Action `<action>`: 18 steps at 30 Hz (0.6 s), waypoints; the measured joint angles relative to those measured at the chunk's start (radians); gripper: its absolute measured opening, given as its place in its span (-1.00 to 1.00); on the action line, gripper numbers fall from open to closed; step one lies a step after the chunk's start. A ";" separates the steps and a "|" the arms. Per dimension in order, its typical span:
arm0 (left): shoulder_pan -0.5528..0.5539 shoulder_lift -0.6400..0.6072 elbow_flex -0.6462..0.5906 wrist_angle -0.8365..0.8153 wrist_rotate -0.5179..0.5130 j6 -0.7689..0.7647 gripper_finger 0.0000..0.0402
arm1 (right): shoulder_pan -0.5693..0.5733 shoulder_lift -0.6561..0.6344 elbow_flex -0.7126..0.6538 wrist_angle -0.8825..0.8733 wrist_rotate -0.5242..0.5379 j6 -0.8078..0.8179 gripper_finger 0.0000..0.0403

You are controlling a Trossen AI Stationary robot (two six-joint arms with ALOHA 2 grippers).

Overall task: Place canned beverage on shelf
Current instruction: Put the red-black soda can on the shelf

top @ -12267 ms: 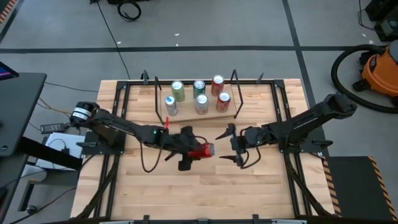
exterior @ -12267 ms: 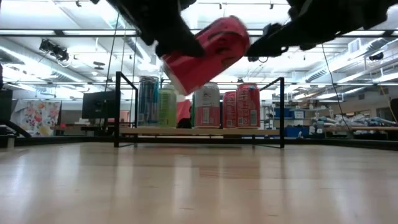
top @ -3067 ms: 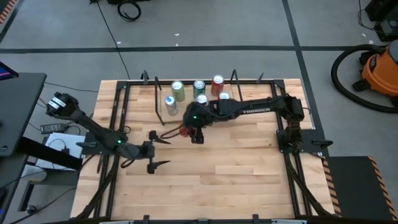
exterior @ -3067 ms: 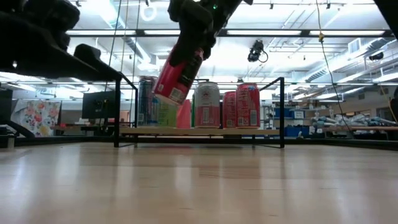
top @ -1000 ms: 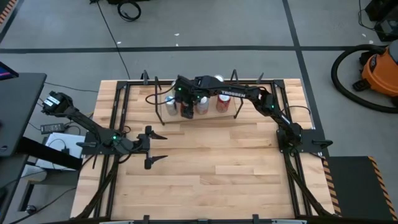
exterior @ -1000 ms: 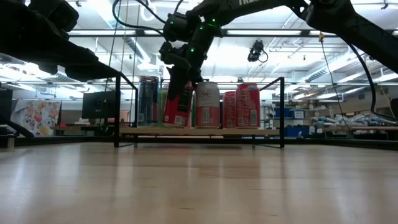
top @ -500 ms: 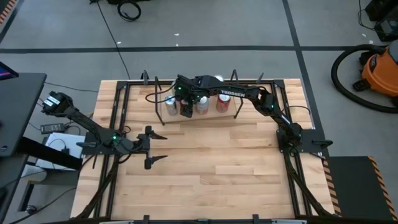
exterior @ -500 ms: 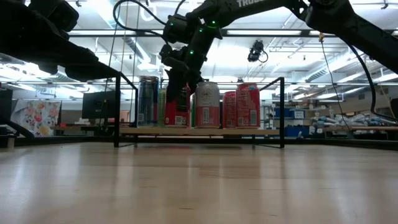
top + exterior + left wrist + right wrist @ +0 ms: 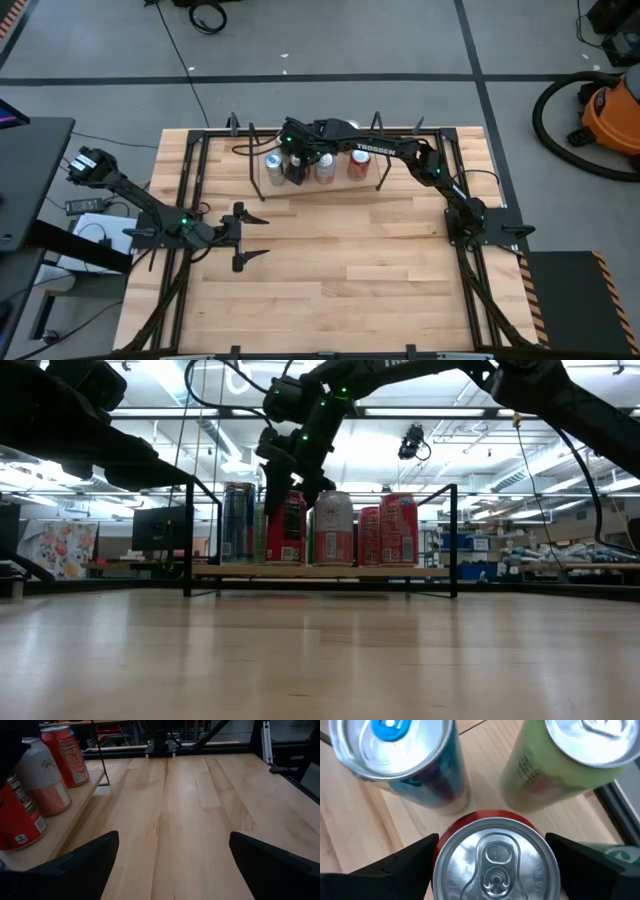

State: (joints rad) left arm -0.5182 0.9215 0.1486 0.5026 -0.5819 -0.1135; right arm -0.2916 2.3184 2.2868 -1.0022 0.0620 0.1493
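Released, the round red aluminium can [image 9: 495, 855] stands on the wooden shelf [image 9: 320, 571], right pincer [image 9: 492, 857] spread wide.

The high view looked straight down on the whole surface [image 9: 330, 270]. The low view faced level across it toward the shelf [image 9: 320, 572]. The right wrist camera hovered close above the red can [image 9: 492, 857], which the low view shared.
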 joint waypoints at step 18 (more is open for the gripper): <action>-0.001 0.000 0.000 0.000 0.000 -0.017 0.95 | -0.011 -0.008 0.033 -0.005 -0.006 0.006 0.85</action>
State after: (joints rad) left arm -0.5190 0.9215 0.1486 0.5022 -0.5819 -0.1307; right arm -0.3024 2.3105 2.3195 -1.0067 0.0555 0.1551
